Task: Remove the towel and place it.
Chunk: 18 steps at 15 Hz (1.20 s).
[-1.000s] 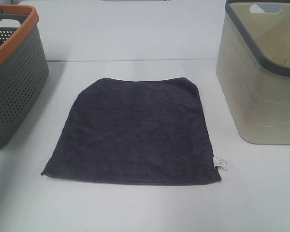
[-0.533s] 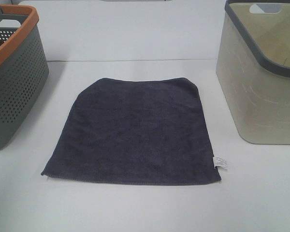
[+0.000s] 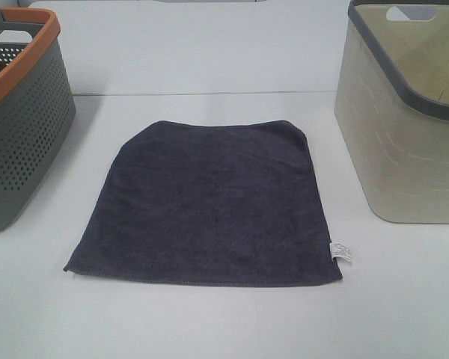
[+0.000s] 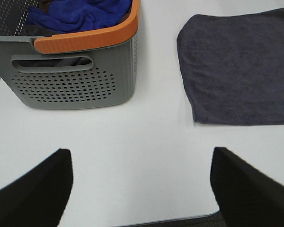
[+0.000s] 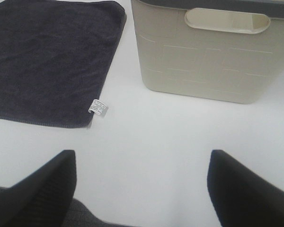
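Note:
The dark navy-grey towel [image 3: 209, 206] lies flat on the white table, mid-table between two baskets, its small white tag [image 3: 341, 253] at the near right corner. The left wrist view shows the towel [image 4: 241, 66] beside the grey basket, and the right wrist view shows the towel [image 5: 47, 56] with its tag [image 5: 98, 107]. My left gripper [image 4: 141, 189] hangs open over the table's near edge, clear of the towel. My right gripper [image 5: 142, 189] is open too, over bare table near the beige basket. Neither arm appears in the exterior high view.
A grey perforated basket with an orange rim [image 3: 19, 112] stands at the left; blue cloth [image 4: 80, 14] lies inside it. A beige basket with a grey rim [image 3: 408, 127] stands at the right. The table's near edge [image 4: 170, 220] runs just below the grippers.

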{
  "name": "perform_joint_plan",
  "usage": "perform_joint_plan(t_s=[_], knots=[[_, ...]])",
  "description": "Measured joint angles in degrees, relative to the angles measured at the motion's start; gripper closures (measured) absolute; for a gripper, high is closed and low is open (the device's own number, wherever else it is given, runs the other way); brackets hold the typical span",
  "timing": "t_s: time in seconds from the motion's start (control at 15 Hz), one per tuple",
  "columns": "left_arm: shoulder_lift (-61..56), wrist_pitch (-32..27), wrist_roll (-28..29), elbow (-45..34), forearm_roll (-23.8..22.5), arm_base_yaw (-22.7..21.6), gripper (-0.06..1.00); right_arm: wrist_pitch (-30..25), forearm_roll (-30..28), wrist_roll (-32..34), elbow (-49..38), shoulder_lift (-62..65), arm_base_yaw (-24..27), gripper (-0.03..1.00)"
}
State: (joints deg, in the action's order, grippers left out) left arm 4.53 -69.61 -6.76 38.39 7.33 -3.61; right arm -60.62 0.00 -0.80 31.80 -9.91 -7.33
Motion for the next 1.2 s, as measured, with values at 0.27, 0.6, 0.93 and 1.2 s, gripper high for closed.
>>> perform_joint_plan(t_s=[0.27, 0.6, 0.93, 1.2], knots=[[-4.8, -0.3, 0.4, -6.1, -0.1, 0.0, 0.19, -0.3, 0.0, 0.0, -2.6, 7.1, 0.0, 0.21], [-4.8, 2.5, 0.5, -6.6, -2.2, 0.0, 0.19, -0.1, -0.3, 0.0, -2.8, 10.1, 0.0, 0.21], [-4.8, 9.3, 2.0, -9.7, -3.1, 0.0, 0.19, -0.1, 0.0, 0.0, -2.9, 10.1, 0.0, 0.21], [-4.8, 9.5, 3.4, -9.7, -3.4, 0.1, 0.19, -0.1, 0.0, 0.1, -3.0, 10.1, 0.0, 0.21]])
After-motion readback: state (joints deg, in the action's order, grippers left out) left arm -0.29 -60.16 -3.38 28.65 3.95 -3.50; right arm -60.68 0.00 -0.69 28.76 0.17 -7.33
